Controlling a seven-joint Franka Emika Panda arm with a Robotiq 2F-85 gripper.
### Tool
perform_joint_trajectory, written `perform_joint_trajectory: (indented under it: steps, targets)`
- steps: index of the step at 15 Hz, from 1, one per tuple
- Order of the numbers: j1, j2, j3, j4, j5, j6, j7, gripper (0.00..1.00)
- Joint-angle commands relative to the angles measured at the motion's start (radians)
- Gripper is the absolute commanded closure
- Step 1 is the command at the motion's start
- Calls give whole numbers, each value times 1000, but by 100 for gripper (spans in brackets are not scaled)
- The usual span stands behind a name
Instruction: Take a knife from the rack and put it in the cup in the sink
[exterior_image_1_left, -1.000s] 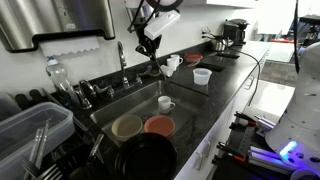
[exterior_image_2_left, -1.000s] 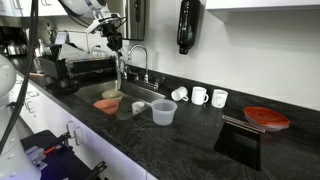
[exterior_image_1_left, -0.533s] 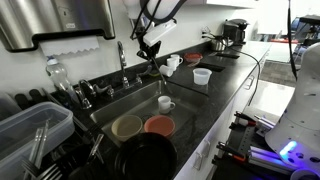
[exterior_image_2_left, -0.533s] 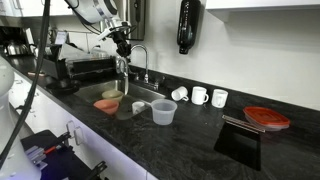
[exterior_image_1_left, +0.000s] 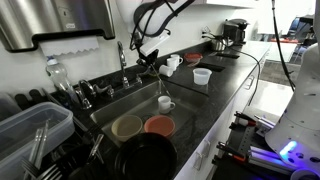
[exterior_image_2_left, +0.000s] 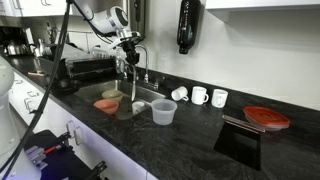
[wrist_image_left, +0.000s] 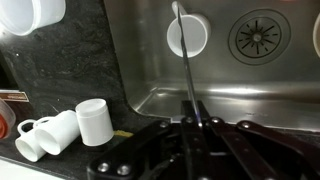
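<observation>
Exterior views face the sink (exterior_image_1_left: 135, 105) from opposite ends (wrist view looks down, close).

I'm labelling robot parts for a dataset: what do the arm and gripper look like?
The arm is white, with rounded segments. Black cables loop loosely alongside it. The gripper is black and boxy, with two slim fingers. No markings are legible.
</observation>
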Motion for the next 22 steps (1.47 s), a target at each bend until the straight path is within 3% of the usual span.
perform_joint_trajectory:
  steps: [1, 16, 22]
  targets:
    - [15, 53, -20, 66, -17, -7, -25, 99]
    - [62, 217, -69, 201, -22, -4, -86, 99]
    - [66, 225, -79, 177, -16, 6, -105, 99]
